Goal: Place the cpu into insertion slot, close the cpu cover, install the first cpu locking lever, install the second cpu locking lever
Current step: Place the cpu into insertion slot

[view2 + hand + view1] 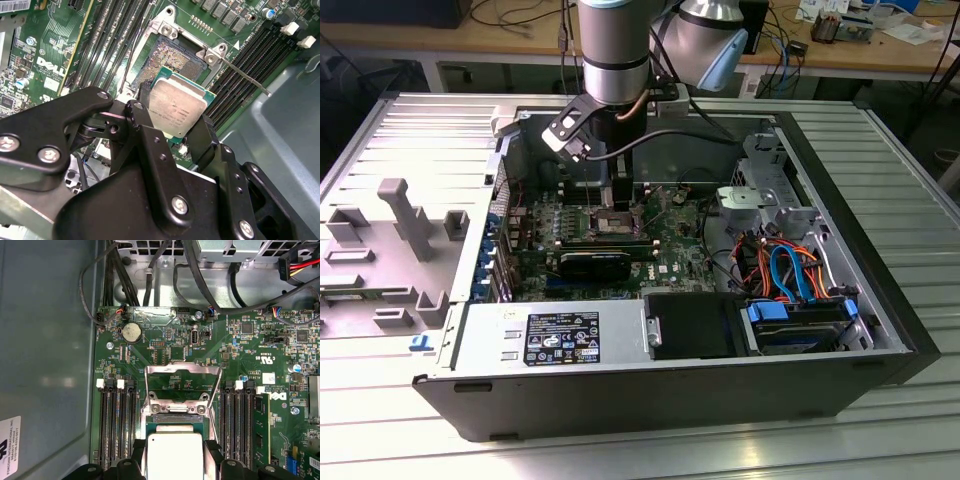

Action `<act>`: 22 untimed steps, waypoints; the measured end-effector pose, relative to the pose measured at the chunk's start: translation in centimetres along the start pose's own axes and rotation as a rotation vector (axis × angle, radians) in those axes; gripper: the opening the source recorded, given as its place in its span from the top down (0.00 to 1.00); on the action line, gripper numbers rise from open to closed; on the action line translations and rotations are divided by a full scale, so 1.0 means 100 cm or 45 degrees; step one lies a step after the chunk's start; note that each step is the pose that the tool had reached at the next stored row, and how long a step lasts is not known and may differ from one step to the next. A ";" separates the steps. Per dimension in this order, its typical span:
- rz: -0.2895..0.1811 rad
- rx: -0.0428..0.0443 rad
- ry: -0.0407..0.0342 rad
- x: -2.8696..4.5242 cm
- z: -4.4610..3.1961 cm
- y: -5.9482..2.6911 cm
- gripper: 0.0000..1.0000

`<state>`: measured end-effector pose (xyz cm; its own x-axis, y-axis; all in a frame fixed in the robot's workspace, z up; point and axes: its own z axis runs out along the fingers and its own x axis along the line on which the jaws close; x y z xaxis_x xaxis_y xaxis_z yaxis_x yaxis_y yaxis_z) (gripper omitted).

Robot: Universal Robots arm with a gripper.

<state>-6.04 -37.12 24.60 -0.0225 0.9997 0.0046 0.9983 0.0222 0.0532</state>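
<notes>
Inside the open computer case (880,330), the arm is reaching down over the green motherboard (675,250). The gripper (172,120) is holding the cpu (177,107), its black fingers (144,100) pinching the chip by two opposite edges, silvery top facing both wrist cameras. The cpu is hanging partly over the insertion slot (172,57), whose contact field is lying exposed beyond it; whether chip and socket are touching cannot be told. The cpu cover (182,382) is standing swung open at the socket's right side as seen from outside. A locking lever (245,75) is lying released beside the memory slots (260,52).
</notes>
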 end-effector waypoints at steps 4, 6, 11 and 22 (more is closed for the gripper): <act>0.000 0.000 0.0000 0.0000 0.0000 0.0000 0.46; 0.000 0.000 0.0005 0.0001 0.0005 0.0000 0.46; 0.007 0.003 -0.0025 -0.0009 0.0161 -0.0011 0.46; 0.013 0.003 -0.0028 -0.0030 0.0199 -0.0016 0.46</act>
<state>-6.09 -37.41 22.60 -0.0124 0.9999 0.0030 0.9986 0.0122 0.0506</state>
